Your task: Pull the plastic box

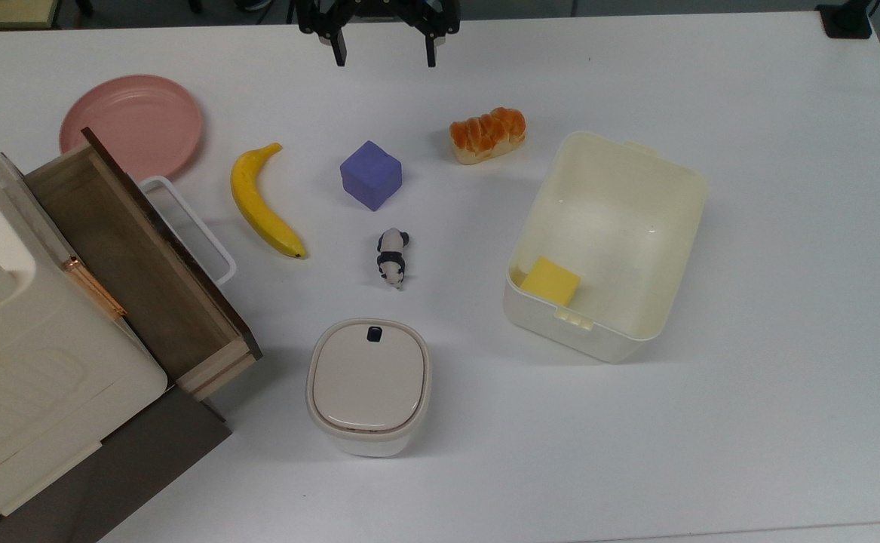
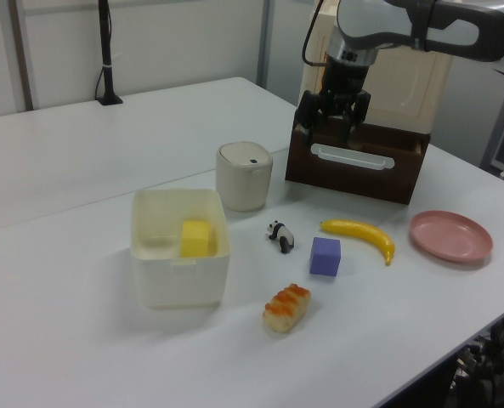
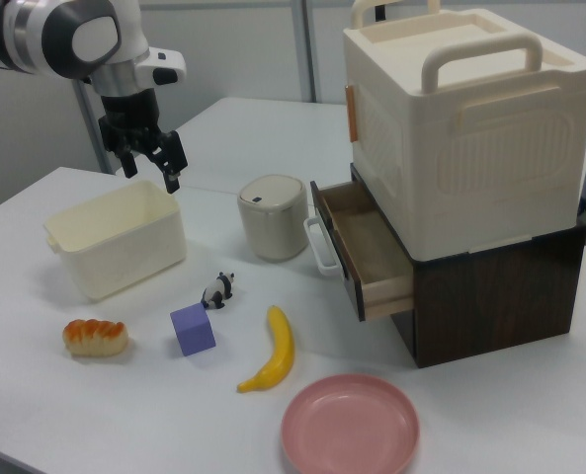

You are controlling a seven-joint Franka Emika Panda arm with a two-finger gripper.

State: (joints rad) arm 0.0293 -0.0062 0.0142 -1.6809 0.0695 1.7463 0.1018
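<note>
Black two-finger gripper (image 1: 383, 53) hangs high, fingers spread and empty; the large lidless cream-white plastic box (image 1: 610, 241) sits well off toward the top view's lower right, long axis angled.

A yellow banana (image 1: 265, 202), a purple cube (image 1: 370, 175), a small panda figure (image 1: 391, 257) and a glazed orange bread roll (image 1: 487, 134) lie apart on the white table (image 1: 786, 226). A pink round plate (image 1: 132, 126) sits near the open wooden drawer (image 1: 134, 260) of a dark brown cabinet (image 3: 467, 123). A lidded beige container (image 1: 369, 385) with what looks like a black button stands alone.
</note>
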